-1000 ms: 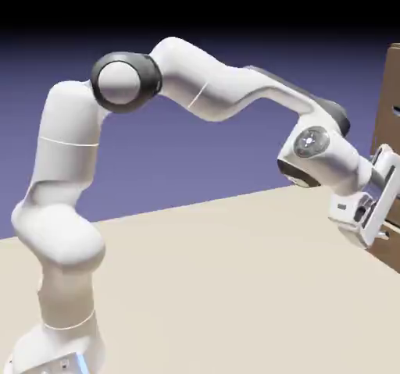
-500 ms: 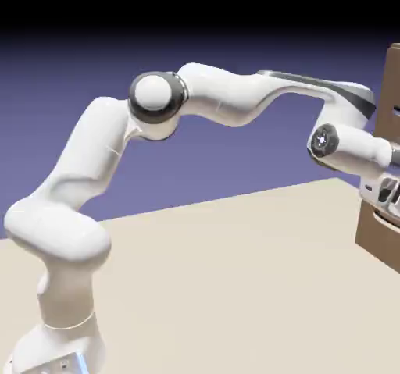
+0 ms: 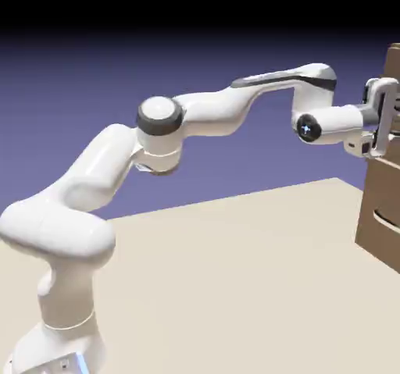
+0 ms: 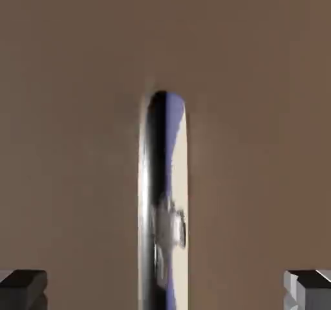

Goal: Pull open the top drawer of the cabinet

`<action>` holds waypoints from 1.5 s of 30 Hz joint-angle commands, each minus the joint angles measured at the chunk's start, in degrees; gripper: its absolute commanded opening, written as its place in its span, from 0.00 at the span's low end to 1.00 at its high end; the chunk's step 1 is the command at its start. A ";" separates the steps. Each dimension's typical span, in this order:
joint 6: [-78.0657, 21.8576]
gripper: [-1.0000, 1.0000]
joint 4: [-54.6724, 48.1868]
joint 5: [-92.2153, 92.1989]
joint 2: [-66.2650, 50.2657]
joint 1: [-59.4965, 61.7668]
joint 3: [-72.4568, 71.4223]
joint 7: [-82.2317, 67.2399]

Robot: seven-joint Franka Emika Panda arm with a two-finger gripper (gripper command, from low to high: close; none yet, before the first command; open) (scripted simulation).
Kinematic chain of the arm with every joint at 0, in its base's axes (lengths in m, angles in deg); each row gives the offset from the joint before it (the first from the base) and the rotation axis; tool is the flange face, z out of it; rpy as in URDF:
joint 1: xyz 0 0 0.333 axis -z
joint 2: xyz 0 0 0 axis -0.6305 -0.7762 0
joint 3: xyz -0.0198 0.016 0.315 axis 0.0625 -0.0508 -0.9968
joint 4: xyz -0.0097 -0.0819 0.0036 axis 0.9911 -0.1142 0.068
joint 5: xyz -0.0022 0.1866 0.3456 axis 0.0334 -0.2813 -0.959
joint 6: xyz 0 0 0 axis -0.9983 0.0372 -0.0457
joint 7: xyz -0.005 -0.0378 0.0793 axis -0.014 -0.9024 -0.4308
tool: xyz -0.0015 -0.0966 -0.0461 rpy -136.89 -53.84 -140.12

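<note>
White arm [image 3: 215,115] rises from the exterior view's lower left, bends over the table [image 3: 234,279] and reaches across to the cabinet [image 3: 378,201], which stands at the table's edge on the exterior view's right, partly cut off by the frame. Its hand [image 3: 383,119] is at the cabinet's upper part, well above the curved lower handle [image 3: 387,221].

Pincer [image 4: 165,289] spread wide, nothing pinched. In the hand view, one dark fingertip sits in each bottom corner. Between them, apart from both, runs a shiny bar handle [image 4: 163,199], lengthwise up the picture from the bottom edge, rounded end near the middle. It mirrors dark, blue-violet and cream patches.

Top drawer [image 4: 77,140]: high on the cabinet, its plain brown front filling the hand view behind the bar. Mostly hidden by the hand in the exterior view; whether it is fully shut cannot be told.
</note>
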 commanded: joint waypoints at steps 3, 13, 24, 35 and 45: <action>1.34 0.50 -6.23 2.22 -3.58 3.66 2.28 6.98; 4.86 0.00 -22.62 8.06 -12.99 13.27 8.27 25.34; -3.29 0.00 0.22 -1.68 -9.42 -0.69 10.30 11.92; -11.57 0.00 23.05 -5.69 -6.57 -15.22 14.24 4.31; -18.39 0.00 43.81 -6.45 -4.61 -29.69 19.65 -0.36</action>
